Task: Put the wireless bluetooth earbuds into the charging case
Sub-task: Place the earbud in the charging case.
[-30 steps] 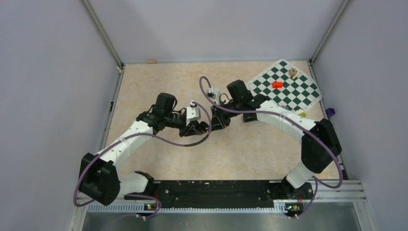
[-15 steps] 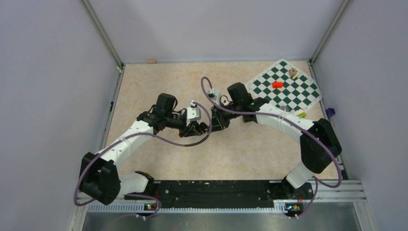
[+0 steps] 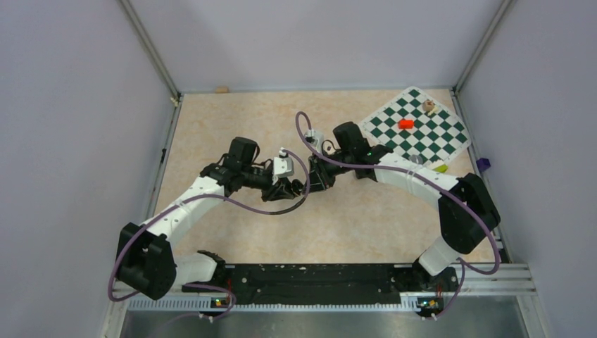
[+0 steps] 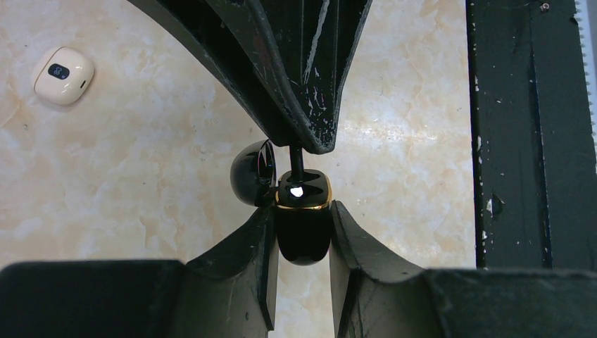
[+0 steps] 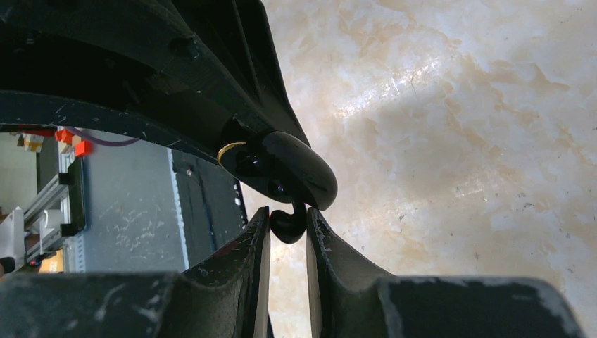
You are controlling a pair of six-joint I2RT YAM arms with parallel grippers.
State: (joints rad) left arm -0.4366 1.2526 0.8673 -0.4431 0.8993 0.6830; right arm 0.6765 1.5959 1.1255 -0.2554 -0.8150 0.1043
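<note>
Pale marbled tabletop fills a booth with plain lilac walls, and over its middle the two arms meet tip to tip. Left gripper is clamped on the charging case, a glossy black body with a gold band round its mouth, its lid swung open to one side. Right gripper is closed on a small black earbud, pinching it between both fingers right at the mouth of the case. From the left wrist camera a thin black stem runs from those fingers down into the opening, where a bright glint shows, though whether the bud is fully seated cannot be told. Beyond the grippers, a cream-coloured rounded case lies well apart on the tabletop, its little dark window showing blue marks too small to read. Farther off, toward the far right corner, a green-and-white chequered mat carries a red piece. A black rail runs along the near edge.
</note>
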